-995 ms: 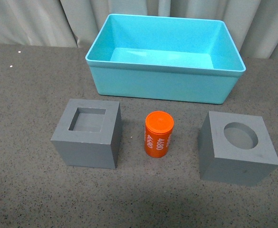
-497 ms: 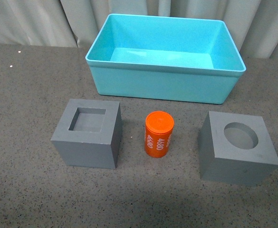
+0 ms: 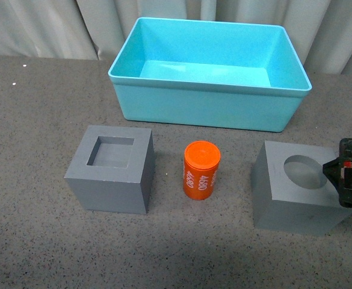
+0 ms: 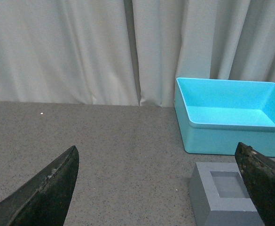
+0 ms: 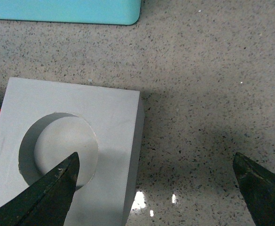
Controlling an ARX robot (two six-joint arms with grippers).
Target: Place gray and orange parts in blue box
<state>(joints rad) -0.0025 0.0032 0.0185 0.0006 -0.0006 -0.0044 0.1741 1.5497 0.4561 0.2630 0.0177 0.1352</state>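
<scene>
Three parts sit on the worktop [image 3: 31, 120], none in the blue box [image 3: 203, 111] yet. They stand in a row in front of the box: square-recess cube [image 3: 111, 170] on the left, orange cylinder [image 3: 201, 170] upright in the middle, round-recess cube [image 3: 296, 192] on the right. They're well apart from each other and from the box's near wall, so you can take each by its sides without nudging a neighbour.

Right pincer [image 5: 156, 155]: jaws apart, nothing held, above the outer side of the round-recess cube. The wrist view shows it off-centre, with one finger over the round recess and the other over bare worktop past the cube's outer edge. My read: it's lining up on that cube because it's the nearest part on that side. I'd shift it toward the cylinder to straddle the cube before descending, or a finger lands on the top face.

Left pincer [image 4: 156, 147]: jaws apart, empty, back from the parts, with the square-recess cube and the box ahead of it.

Room: the box is empty and open-topped, and looks wide enough for both cubes side by side. Any lift has to clear the rim on the near wall. The curtain [image 3: 37, 27] hangs close behind the far wall, so don't overshoot.
</scene>
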